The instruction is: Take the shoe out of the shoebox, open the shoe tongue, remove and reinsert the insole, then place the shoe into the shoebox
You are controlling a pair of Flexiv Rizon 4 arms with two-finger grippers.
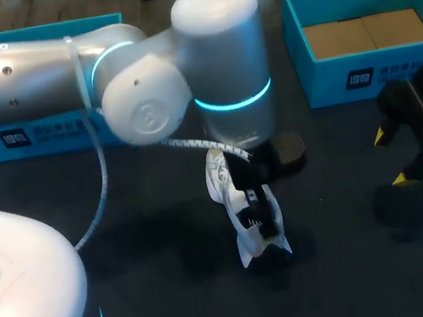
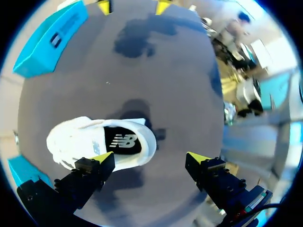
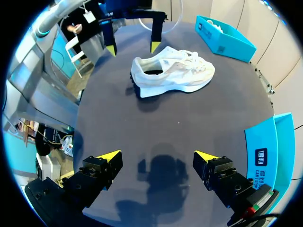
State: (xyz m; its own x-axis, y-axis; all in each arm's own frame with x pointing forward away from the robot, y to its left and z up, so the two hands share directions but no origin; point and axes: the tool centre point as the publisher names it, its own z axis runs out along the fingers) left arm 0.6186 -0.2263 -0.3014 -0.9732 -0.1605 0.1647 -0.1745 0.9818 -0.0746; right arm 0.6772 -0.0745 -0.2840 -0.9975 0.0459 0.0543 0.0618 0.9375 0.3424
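A white sneaker [image 1: 239, 210] stands on its sole on the dark table, outside both boxes. Its black insole [image 2: 123, 141] shows through the opening. My left gripper [image 1: 257, 207] hangs open just above the shoe. In the left wrist view the left gripper [image 2: 150, 158] has one finger over the shoe's [image 2: 90, 142] side and the heel end under the gap. My right gripper [image 1: 401, 156] stands open at the right, apart from the shoe, with nothing between its fingers. In the right wrist view the right gripper [image 3: 158, 156] faces the shoe [image 3: 173, 73] across bare table, with the left gripper [image 3: 132, 47] just beyond the shoe.
An open blue shoebox [image 1: 301, 41] with a cardboard insert stands at the back right, close to my right gripper. A second blue box [image 1: 49, 135] sits at the back left behind my left arm. My left arm's big elbow [image 1: 220, 53] hides the table's middle back.
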